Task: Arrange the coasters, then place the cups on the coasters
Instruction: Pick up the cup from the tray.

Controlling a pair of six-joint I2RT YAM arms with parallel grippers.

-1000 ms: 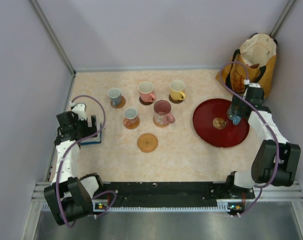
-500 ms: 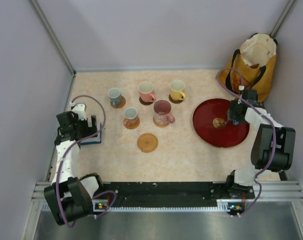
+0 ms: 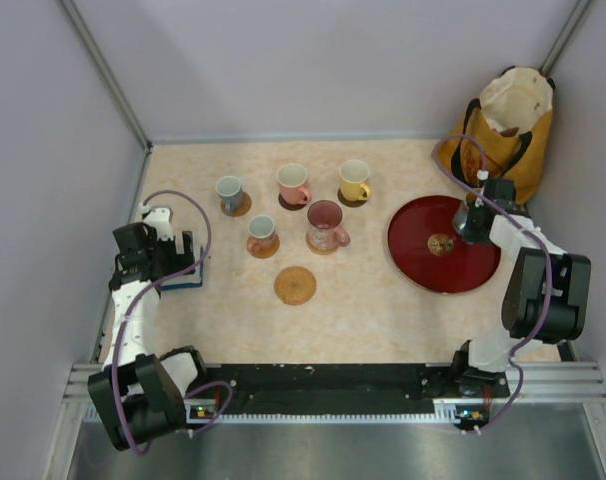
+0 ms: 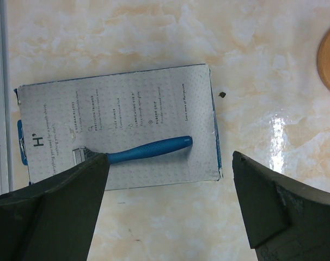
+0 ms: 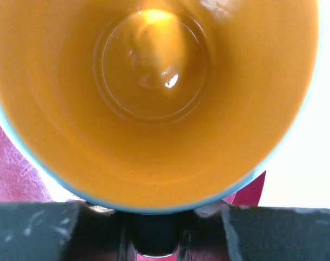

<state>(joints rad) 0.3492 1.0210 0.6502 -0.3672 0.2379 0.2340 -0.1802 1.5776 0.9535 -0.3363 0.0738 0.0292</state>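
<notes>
Right now, your right gripper (image 3: 473, 222) hangs over the far right rim of the large round red tray (image 3: 423, 272). The blue mug with a yellow-orange inside (image 5: 154, 109) fills its wrist view. The mug's near wall runs down between the fingers, and they pinch it. Your left gripper (image 4: 170, 160) stands wide apart above a white cardboard box showing a blue-handled razor (image 4: 116, 103). Five other small mugs (image 3: 325, 225) stand on dark round coasters (image 3: 239, 209) mid-table. A tan woven round coaster (image 3: 295, 285) lies bare just in front of them.
</notes>
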